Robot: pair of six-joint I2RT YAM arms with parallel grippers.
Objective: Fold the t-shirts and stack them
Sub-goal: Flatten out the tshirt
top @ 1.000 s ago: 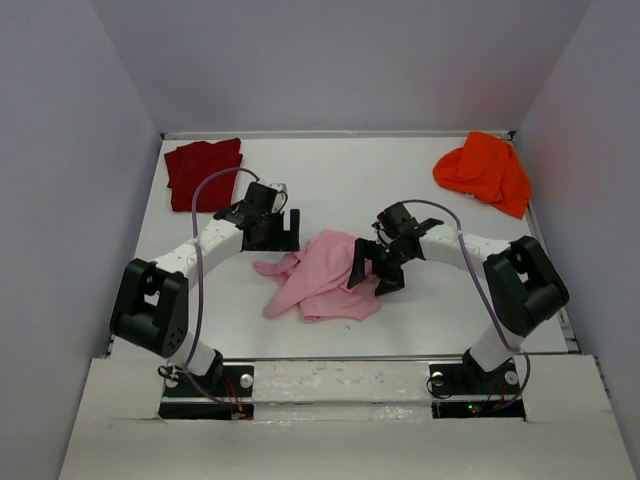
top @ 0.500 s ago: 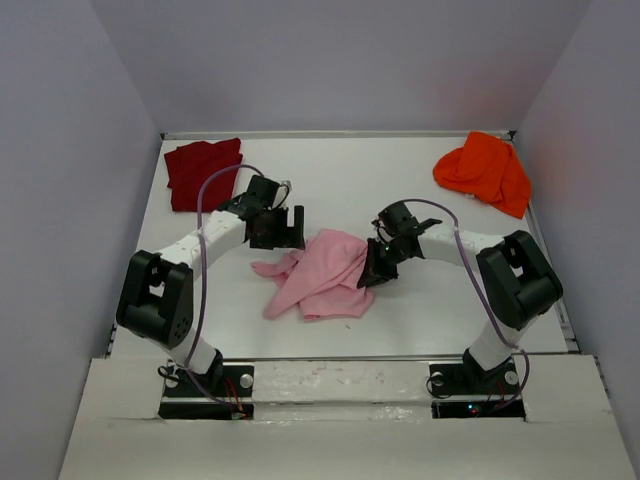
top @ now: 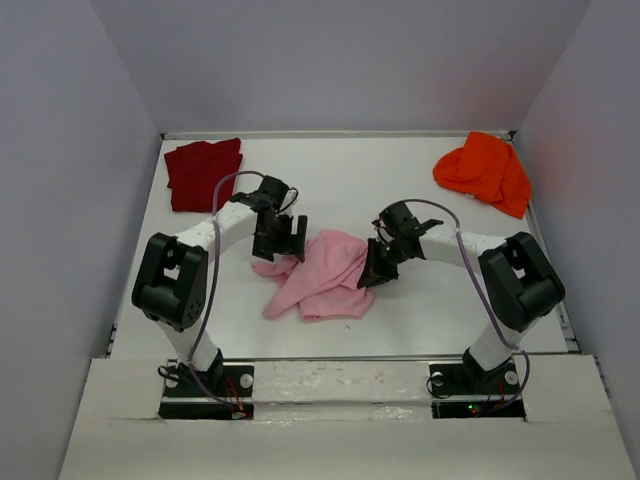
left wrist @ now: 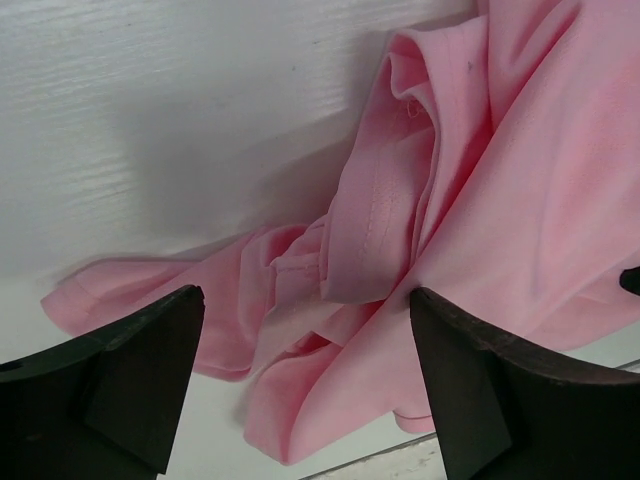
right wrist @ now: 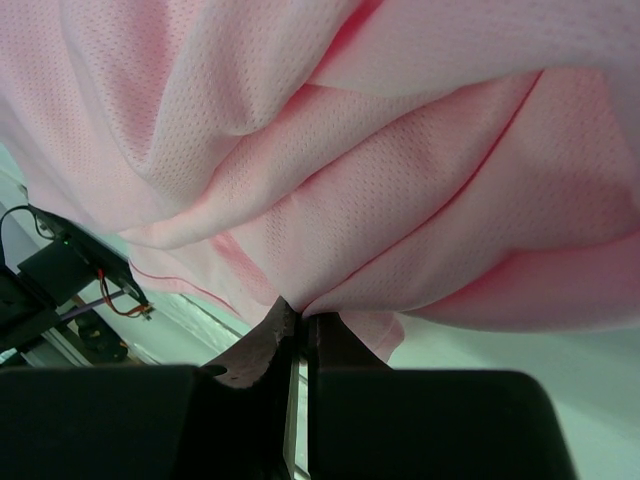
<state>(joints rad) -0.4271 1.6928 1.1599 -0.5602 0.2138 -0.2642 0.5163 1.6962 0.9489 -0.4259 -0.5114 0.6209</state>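
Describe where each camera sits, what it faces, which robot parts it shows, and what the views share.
Top external: above and behind, looking down on the left gripper, right gripper and light pink cloth t-shirt.
Left wrist: on that wrist, fingers open over the shirt.
Right wrist: likewise, fingers shut on its fold.
Shared: that shirt.

A white table is sitting inside a plain enclosure, its top showing a faint grain in the left wrist view. A pale grey back wall is rising behind it, while a left wall and a right wall are slanting in on either side. A thin rim is running along the table's far edge. A white board is lying across the near edge. Soft, even light is falling from above, leaving only faint shadows on the tabletop
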